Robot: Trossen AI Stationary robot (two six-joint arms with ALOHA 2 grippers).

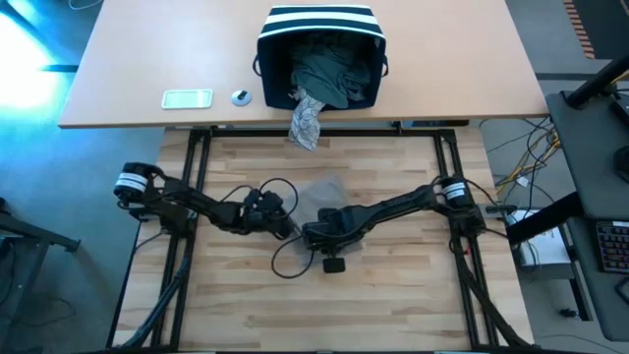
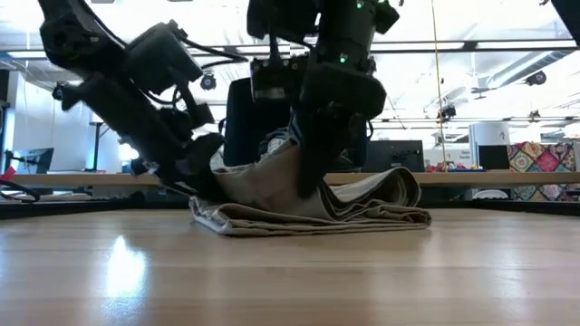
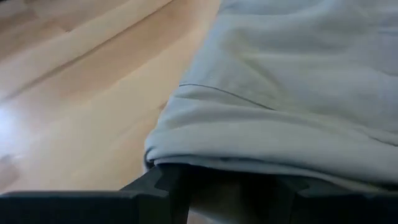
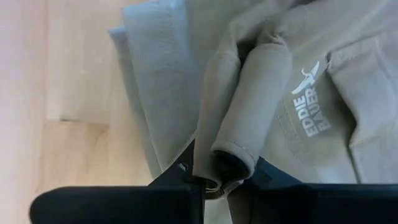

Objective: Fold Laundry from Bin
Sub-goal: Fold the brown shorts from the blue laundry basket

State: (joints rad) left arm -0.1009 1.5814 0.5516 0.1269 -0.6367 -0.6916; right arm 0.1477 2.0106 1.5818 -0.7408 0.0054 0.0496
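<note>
You are looking at two surfaces. The near one, a light wooden table (image 1: 246,305), is carrying a folded tan garment (image 2: 317,210) lying flat at its middle, its layers stacked. Behind it, the far tan desk (image 1: 128,59) is bearing the striped navy bin (image 1: 320,54), which is tipped on its side with its mouth facing you; a grey-white patterned garment (image 1: 307,120) is spilling from it over the desk's near edge. To the bin's left, a pale flat rectangular object (image 1: 187,97) and a small round thing (image 1: 241,96) are lying on the desk.

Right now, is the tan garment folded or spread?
Folded: the tan garment lies on the table in stacked layers, a compact bundle, with both hands on it.
</note>
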